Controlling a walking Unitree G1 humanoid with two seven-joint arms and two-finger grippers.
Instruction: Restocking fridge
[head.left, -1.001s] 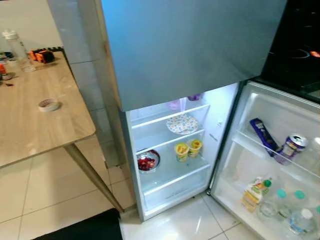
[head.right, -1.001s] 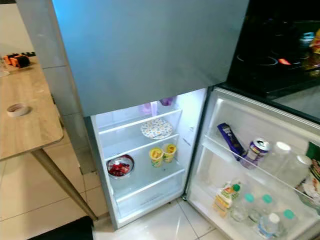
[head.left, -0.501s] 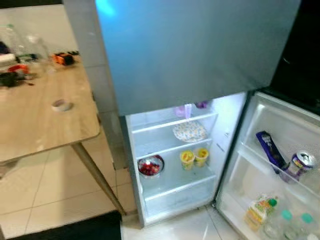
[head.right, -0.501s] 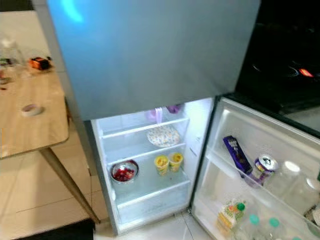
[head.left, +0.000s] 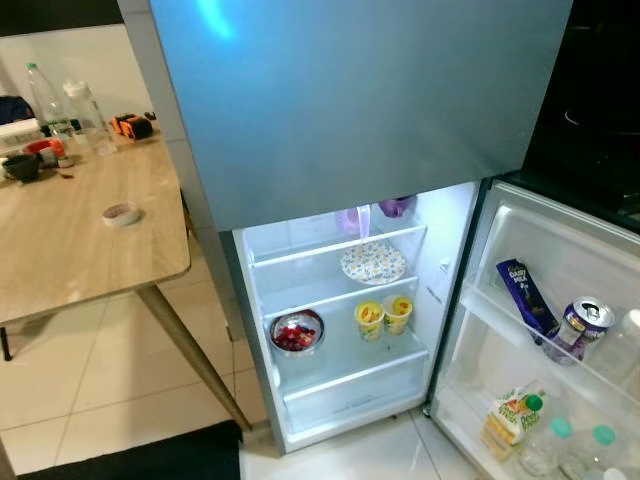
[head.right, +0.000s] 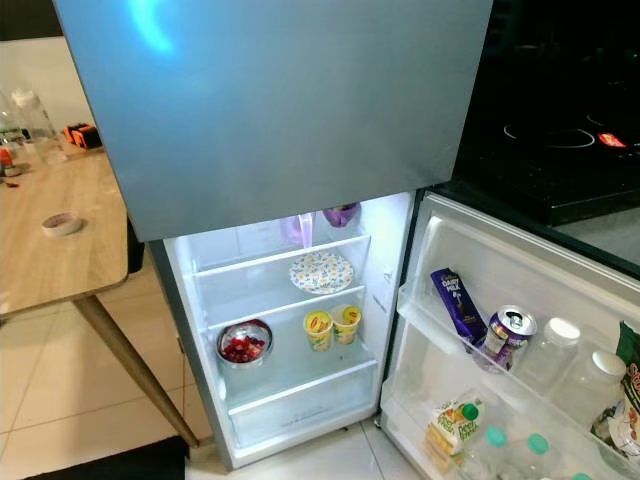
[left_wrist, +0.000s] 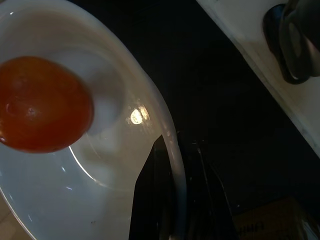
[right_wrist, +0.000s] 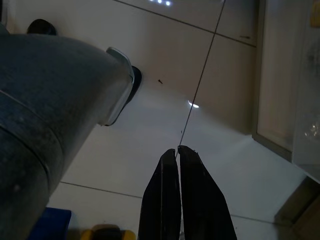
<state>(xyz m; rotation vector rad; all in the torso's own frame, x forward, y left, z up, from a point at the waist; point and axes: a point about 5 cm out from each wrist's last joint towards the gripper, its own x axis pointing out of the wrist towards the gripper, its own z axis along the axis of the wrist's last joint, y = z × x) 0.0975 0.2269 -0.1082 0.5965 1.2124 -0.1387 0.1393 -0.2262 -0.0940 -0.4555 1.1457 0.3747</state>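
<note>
White bowl (left_wrist: 100, 165) with tomato (left_wrist: 42, 102): your left gripper (left_wrist: 172, 200) pinches its rim, keeping it level. Right gripper (right_wrist: 178, 165) idle, fingers together. Fridge (head.left: 340, 330) open, ready.

The fridge (head.left: 330, 330) stands open at lower centre, with bare shelf beside the berry bowl (head.left: 296, 332) and yellow cups (head.left: 381, 315), while the wooden surface (head.left: 70, 230) crowds the left.
</note>
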